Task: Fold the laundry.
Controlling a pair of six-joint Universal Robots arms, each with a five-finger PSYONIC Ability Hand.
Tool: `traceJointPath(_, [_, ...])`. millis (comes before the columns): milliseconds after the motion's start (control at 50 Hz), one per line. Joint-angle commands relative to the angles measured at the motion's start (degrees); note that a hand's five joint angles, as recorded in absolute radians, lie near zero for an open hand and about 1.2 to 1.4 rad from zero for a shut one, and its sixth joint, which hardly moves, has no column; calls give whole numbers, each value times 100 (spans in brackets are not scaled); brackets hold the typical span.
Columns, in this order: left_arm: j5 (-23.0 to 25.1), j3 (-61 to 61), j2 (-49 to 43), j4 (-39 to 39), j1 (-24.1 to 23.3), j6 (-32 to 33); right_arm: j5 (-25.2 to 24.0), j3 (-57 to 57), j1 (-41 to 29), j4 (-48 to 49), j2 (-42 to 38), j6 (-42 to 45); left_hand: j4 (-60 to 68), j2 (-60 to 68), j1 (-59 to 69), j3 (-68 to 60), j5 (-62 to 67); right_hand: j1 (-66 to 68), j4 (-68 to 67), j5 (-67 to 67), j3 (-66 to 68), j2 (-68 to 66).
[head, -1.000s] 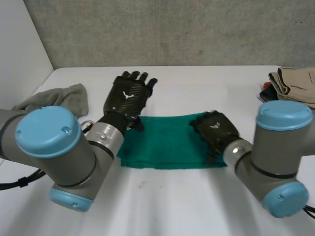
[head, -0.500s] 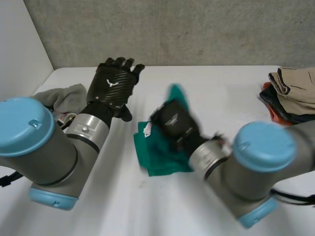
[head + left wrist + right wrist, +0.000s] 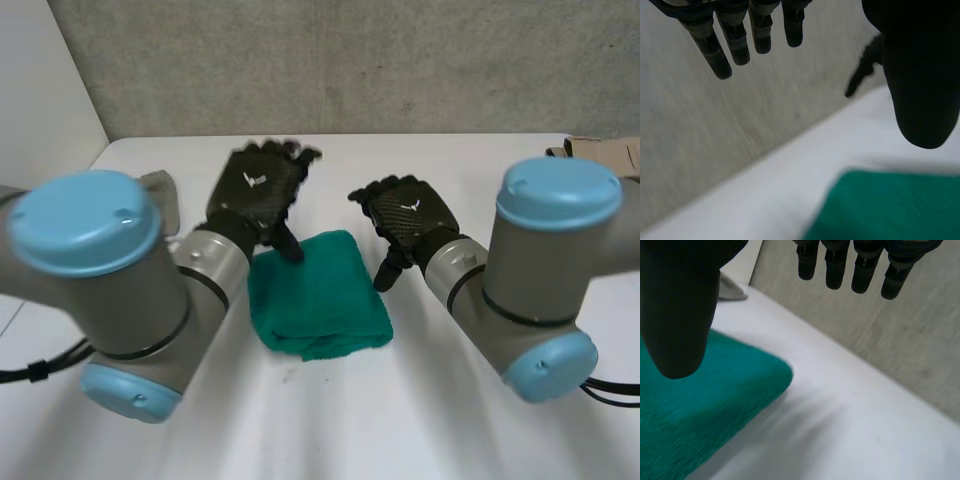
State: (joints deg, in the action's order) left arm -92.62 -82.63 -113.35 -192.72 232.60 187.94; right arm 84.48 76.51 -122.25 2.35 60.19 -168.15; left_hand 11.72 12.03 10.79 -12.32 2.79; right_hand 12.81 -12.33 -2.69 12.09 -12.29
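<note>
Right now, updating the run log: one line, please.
green cloth towel: folded, on white table | left hand: open, empty | right hand: open, empty

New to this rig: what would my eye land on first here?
A folded green cloth lies mid-table between two black hands. The left hand is open by its far left corner, the right hand open off its right edge. The arms' light-blue caps loom nearest the camera.

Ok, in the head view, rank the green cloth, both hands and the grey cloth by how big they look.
1. green cloth, clearly the largest
2. left hand and right hand, about alike, so not ranked against each other
3. grey cloth, the smallest as seen, mostly hidden behind the left arm
</note>
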Motion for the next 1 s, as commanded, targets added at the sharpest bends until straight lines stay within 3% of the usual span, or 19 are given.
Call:
traceJointPath(20, [-546,747,-1021,1279,-136,-275,-133,-1487,8,-1550,-1200,-428,-172,-203,-79,232,-279,-281,233,269,-209,229])
traceJointPath(120, [-652,1029,-1602,1886,-92,-284,-379,-2096,35,-2202,-1756,-350,-172,-203,-79,232,-279,-281,233,269,-209,229])
traceJointPath(240, [-617,986,-1699,2115,-66,-240,-274,-2544,35,-2397,-2205,80,-101,-131,-7,161,-208,-281,233,269,-209,229])
traceJointPath(340, [-573,933,-1541,2116,22,-205,173,-2448,61,-2318,-2012,625,-16,-46,78,76,-123,-281,233,269,-209,229])
traceJointPath(440, [-459,977,-936,2098,180,-196,508,-2046,-27,-1766,-1311,810,-134,-164,-40,194,-241,-281,233,269,-209,229])
traceJointPath(520, [-21,1055,-505,1993,356,-196,543,-1431,-167,-1107,-879,1029,-168,-198,-74,228,-274,-281,233,269,-209,229])
traceJointPath(680, [1491,1310,85,1799,681,-205,500,299,-527,53,-307,1285,-151,-181,-57,211,-258,-281,233,269,-209,229])
traceJointPath(840, [3643,1399,199,1861,892,-187,368,1313,-844,1038,-350,1250,-33,-63,61,93,-140,-281,233,269,-209,229])
traceJointPath(920, [4154,1346,208,1878,918,-196,341,1419,-844,1582,-508,1250,-33,-63,61,93,-140,-281,233,269,-209,229])
traceJointPath(1000, [4217,1320,225,1878,910,-214,315,1411,-835,2067,-640,1302,-16,-47,78,76,-123,-4,-44,-8,67,-48])
